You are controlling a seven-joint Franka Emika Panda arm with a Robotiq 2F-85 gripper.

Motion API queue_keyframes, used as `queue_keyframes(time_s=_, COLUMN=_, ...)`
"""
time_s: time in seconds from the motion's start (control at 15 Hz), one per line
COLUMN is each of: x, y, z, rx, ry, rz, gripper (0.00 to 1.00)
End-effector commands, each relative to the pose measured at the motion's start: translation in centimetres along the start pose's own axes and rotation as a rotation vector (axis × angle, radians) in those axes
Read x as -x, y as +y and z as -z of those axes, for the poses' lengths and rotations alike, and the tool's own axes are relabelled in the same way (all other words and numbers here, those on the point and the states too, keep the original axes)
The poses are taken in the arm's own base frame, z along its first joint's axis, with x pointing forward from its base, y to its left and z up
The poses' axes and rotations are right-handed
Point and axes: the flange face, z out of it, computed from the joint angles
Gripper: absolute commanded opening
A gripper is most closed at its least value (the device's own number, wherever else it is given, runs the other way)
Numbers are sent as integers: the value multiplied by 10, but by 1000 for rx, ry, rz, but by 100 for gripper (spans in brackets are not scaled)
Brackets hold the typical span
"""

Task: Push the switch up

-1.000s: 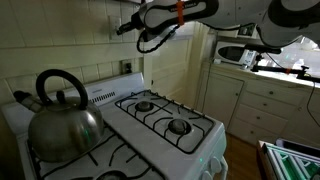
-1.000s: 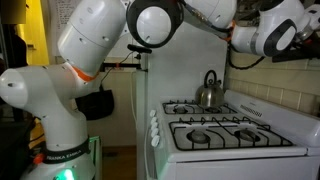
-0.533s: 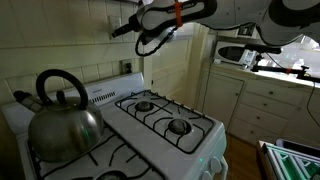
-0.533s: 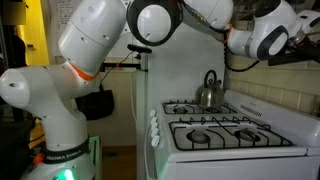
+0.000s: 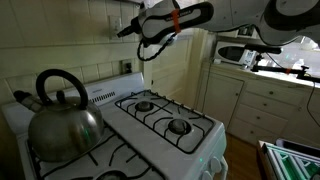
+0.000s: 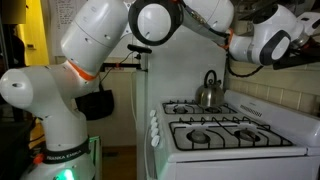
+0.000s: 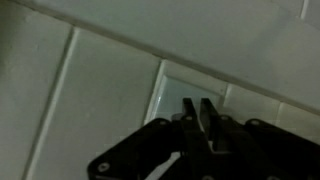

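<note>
Tool [image 7: 196,106] nearly closed on nothing, tips slightly apart, has edged closer over the last second and now sits right at the switch [image 7: 168,88] dead ahead, toggle hidden behind it, so I reckon the upward shove is starting.

Steel kettle [image 5: 62,118] on white gas stove [image 5: 185,137]

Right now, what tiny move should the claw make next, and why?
Probably a small slide upward along the wall. In the wrist view the claw, its fingers close together, has its tips right at the cream plate of the switch on the tiles. The toggle itself is hidden behind the claw, so go gently.
</note>
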Motion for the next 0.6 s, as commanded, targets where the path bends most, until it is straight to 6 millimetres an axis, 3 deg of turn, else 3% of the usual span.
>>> queue_keyframes(time_s=0.0, x=-7, y=-9, z=1, rx=-2, ry=13, rz=0, gripper=0)
queue_keyframes(time_s=0.53, x=-9, y=-10, z=-3, rx=28, ry=36, rz=9, gripper=0)
